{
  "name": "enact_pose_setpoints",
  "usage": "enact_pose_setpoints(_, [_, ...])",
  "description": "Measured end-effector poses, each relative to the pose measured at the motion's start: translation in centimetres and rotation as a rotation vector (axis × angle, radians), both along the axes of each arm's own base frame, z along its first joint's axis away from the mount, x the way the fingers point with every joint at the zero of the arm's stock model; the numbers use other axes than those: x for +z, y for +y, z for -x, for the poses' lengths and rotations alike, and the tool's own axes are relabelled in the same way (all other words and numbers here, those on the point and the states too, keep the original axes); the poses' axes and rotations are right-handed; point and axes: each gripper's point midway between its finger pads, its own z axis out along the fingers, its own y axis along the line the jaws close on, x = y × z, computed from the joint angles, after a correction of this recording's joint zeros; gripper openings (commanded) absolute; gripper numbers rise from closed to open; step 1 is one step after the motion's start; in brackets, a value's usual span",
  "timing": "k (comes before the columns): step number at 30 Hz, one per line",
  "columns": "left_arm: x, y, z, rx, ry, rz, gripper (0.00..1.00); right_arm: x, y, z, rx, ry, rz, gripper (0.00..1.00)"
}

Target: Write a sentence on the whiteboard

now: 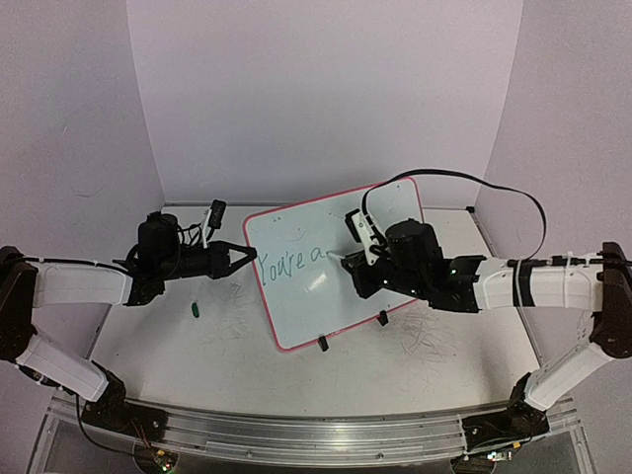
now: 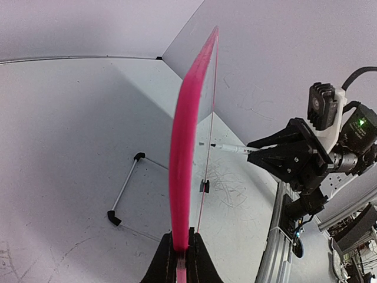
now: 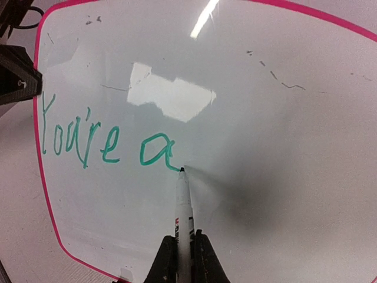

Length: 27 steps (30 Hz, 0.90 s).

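The whiteboard with a pink-red frame stands tilted on its black clip feet at the table's middle. Green writing on it reads "You're a"; it also shows in the right wrist view. My left gripper is shut on the board's left edge, seen edge-on in the left wrist view. My right gripper is shut on a white marker. The marker's tip touches the board at the tail of the "a".
A green marker cap lies on the table left of the board. A thin white stand with black ends lies behind the board. Faint grey scribbles mark the table. Grey walls enclose the back and sides.
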Motion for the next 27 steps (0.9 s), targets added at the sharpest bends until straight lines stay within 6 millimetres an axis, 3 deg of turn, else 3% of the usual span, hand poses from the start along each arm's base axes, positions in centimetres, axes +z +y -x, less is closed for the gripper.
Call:
enact_pose_setpoints(6, [0.0,0.0,0.0,0.000,-0.002,-0.001,0.00,3.5,0.0,0.3,0.043,-0.056,-0.074,0.00])
enact_pose_setpoints(27, [0.0,0.0,0.0,0.000,-0.002,-0.001,0.00,2.4,-1.5,-0.9,-0.026,-0.097,0.028,0.00])
